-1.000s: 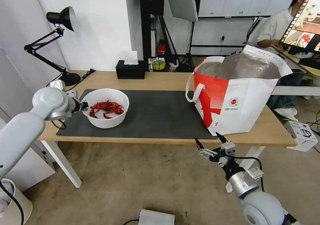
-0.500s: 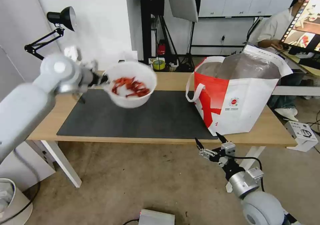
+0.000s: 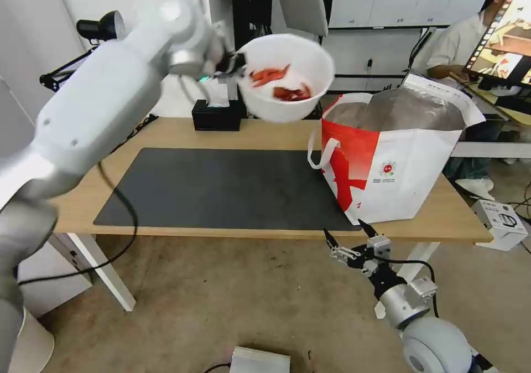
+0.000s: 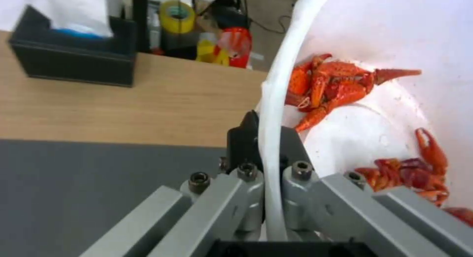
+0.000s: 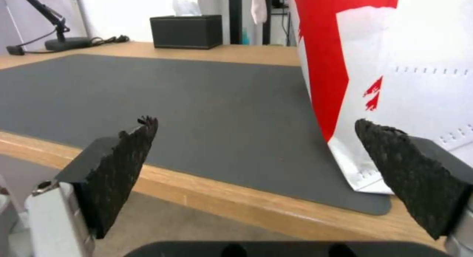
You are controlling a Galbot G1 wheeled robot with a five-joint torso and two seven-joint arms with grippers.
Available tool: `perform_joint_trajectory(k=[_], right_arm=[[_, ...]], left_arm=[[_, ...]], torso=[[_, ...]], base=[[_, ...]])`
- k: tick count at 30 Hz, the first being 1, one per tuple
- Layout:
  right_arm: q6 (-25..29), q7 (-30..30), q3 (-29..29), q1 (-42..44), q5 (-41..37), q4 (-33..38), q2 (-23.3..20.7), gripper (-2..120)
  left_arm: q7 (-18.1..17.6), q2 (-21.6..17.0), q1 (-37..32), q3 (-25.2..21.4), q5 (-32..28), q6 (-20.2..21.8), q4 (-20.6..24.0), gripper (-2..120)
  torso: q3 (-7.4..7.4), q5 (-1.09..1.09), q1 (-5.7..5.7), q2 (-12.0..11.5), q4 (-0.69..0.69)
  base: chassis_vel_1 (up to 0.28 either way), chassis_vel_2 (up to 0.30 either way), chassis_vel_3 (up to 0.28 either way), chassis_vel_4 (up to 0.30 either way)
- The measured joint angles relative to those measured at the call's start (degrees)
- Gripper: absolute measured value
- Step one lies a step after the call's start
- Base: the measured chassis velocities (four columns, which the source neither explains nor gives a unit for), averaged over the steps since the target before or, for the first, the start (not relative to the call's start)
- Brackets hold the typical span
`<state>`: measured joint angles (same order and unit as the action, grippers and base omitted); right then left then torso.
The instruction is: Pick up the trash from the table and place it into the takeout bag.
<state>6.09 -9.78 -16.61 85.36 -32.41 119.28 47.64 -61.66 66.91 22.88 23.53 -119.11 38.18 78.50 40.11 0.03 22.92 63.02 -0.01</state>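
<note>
Lifted off the worktop point(image 3: 265, 135), white bowl point(image 3: 285, 79) hangs at 10 o'clock of takeout bag point(image 3: 398, 157), rim clenched by left gripper point(image 4: 268, 146), scraps partly hidden; right gripper point(image 3: 348, 237) gapes.

Bright even indoor light; soft shadows; slight edge distortion.

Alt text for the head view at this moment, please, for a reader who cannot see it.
The left gripper, shut on the rim of the white bowl of red scraps, holds it in the air beside the open takeout bag, which stands on the table. The right gripper hangs open near the table's front edge.
</note>
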Motion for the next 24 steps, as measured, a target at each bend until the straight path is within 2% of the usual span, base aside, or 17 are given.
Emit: perform_joint_trajectory(k=[3, 4, 7, 8, 11, 15, 17, 19, 21, 24], right_arm=[[0.00, 0.00, 0.00, 0.00, 0.00, 0.00, 0.00, 100], [0.00, 0.00, 0.00, 0.00, 0.00, 0.00, 0.00, 100], [0.00, 0.00, 0.00, 0.00, 0.00, 0.00, 0.00, 100], [0.00, 0.00, 0.00, 0.00, 0.00, 0.00, 0.00, 100], [0.00, 0.00, 0.00, 0.00, 0.00, 0.00, 0.00, 100], [0.00, 0.00, 0.00, 0.00, 0.00, 0.00, 0.00, 100], [0.00, 0.00, 0.00, 0.00, 0.00, 0.00, 0.00, 100], [0.00, 0.00, 0.00, 0.00, 0.00, 0.00, 0.00, 100], [0.00, 0.00, 0.00, 0.00, 0.00, 0.00, 0.00, 100], [0.00, 0.00, 0.00, 0.00, 0.00, 0.00, 0.00, 100]], left_arm=[[-0.06, 4.06, 0.76, 0.43, 1.07, 0.00, -3.46, 0], [-0.06, 4.06, 0.76, 0.43, 1.07, 0.00, -3.46, 0], [-0.05, 8.59, 1.31, 0.43, 2.03, -0.11, -6.92, 0], [-0.05, 8.59, 1.31, 0.43, 2.03, -0.11, -6.92, 0], [0.22, 12.08, 1.66, -0.29, 3.45, -0.48, -9.83, 0], [0.40, 13.74, 1.76, -0.63, 4.05, -0.63, -11.03, 0], [0.59, 16.36, 1.77, -0.87, 5.04, -0.74, -11.90, 0], [0.60, 16.56, 1.77, -0.89, 5.18, -0.78, -11.95, 0], [0.74, 20.46, 0.96, -1.79, 8.51, -2.57, -13.23, 0], [1.14, 22.39, 0.09, -1.45, 12.09, -3.51, -14.22, 0]], torso=[[0.00, -0.03, 0.00, 0.00, 0.02], [0.00, -0.03, 0.00, 0.00, 0.02], [0.00, -0.02, 0.00, 0.00, 0.00], [0.00, -0.02, 0.00, 0.00, 0.00], [0.00, -0.01, 0.00, 0.00, 0.00], [0.00, -0.02, 0.00, 0.00, 0.01], [0.00, -0.02, 0.00, 0.00, 0.01], [0.00, -0.02, 0.00, 0.00, 0.01], [-0.01, -0.01, 0.00, 0.00, 0.00], [0.00, -0.01, 0.00, 0.00, -0.01]], base=[[0.000, 0.000, 0.000, 0.000], [0.000, 0.000, 0.000, 0.000], [0.000, 0.000, 0.000, 0.000], [0.000, 0.000, 0.000, 0.000], [0.000, 0.000, 0.000, 0.000], [0.000, 0.000, 0.000, 0.000], [0.000, 0.000, 0.000, 0.000], [0.000, 0.000, 0.000, 0.000], [0.000, 0.000, 0.000, 0.000], [0.000, 0.000, 0.000, 0.000]])
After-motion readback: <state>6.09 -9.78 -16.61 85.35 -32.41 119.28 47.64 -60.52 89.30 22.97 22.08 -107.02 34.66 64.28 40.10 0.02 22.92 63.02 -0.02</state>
